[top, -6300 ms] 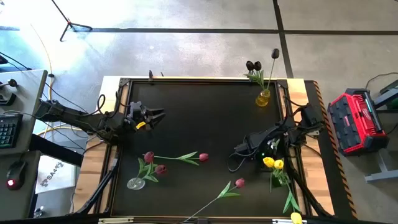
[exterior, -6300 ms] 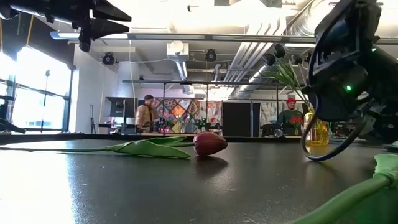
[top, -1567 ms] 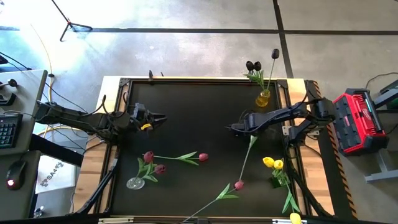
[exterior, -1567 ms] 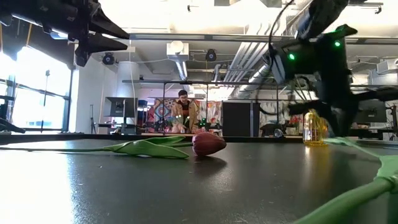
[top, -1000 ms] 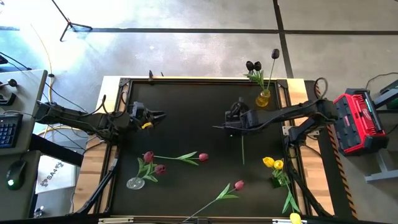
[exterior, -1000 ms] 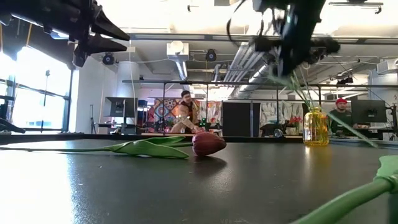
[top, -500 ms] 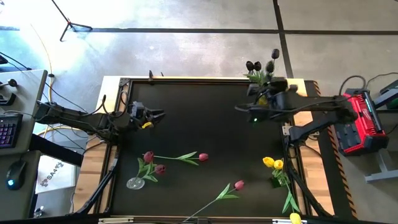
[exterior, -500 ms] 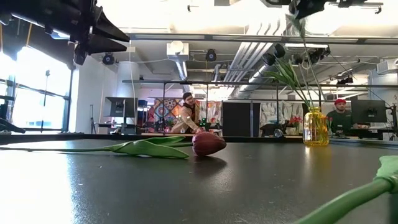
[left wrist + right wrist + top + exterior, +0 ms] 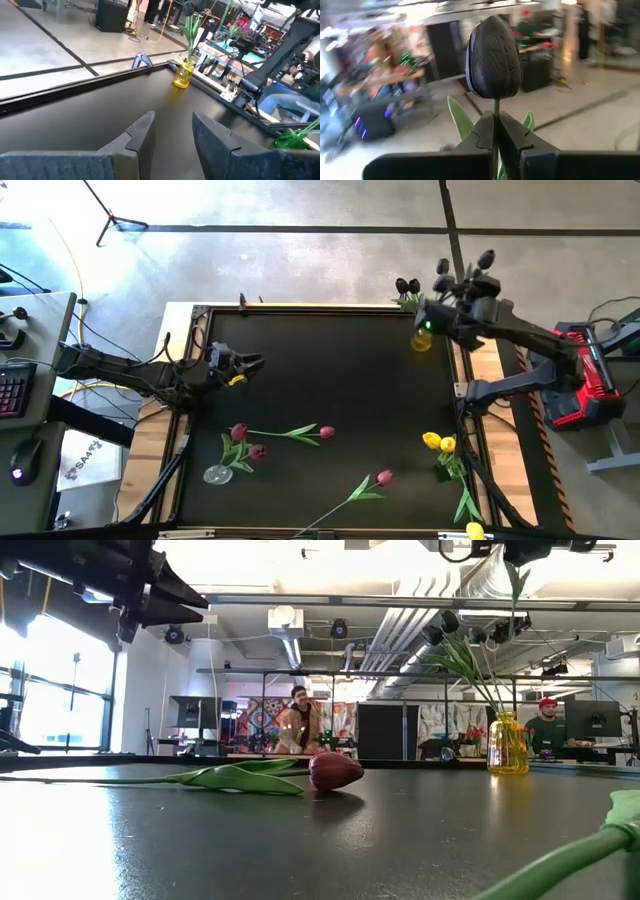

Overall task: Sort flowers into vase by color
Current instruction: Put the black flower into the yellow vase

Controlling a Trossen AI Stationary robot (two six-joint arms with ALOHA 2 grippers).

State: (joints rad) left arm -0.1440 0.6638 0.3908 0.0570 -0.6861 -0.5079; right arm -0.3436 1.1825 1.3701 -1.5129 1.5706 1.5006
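Observation:
My right gripper [image 9: 474, 280] hangs high over the table's far right corner, shut on a near-black tulip whose head [image 9: 493, 57] stands above the fingers. Its stem and leaf [image 9: 514, 590] hang down over the yellow vase [image 9: 507, 745], which holds dark tulips [image 9: 405, 284]. My left gripper [image 9: 250, 363] hovers open at the table's left, holding nothing. Pink tulips [image 9: 327, 433] lie flat on the near half, and two more are in a clear glass vase [image 9: 218, 474]. Yellow tulips [image 9: 440, 442] sit at the near right. My right gripper pinches the dark tulip's stem just below the head [image 9: 495, 116] between its two fingers [image 9: 512, 137]. The fingers come about level, pointing toward the far side, and lie across the stem. The tulip stands upright, lifted clear, its lower stem hanging free above the yellow vase.
A pink tulip [image 9: 385, 476] with a long stem lies near the front edge, and a yellow head [image 9: 477, 530] sits at the near right corner. A raised frame [image 9: 330, 308] runs round the black table top. People stand in the room beyond the far edge.
My right gripper has risen and gone from the table's middle toward the far right corner, carrying the dark tulip over the yellow vase. It has turned, so the tulip's head now stands up and its stem hangs down.

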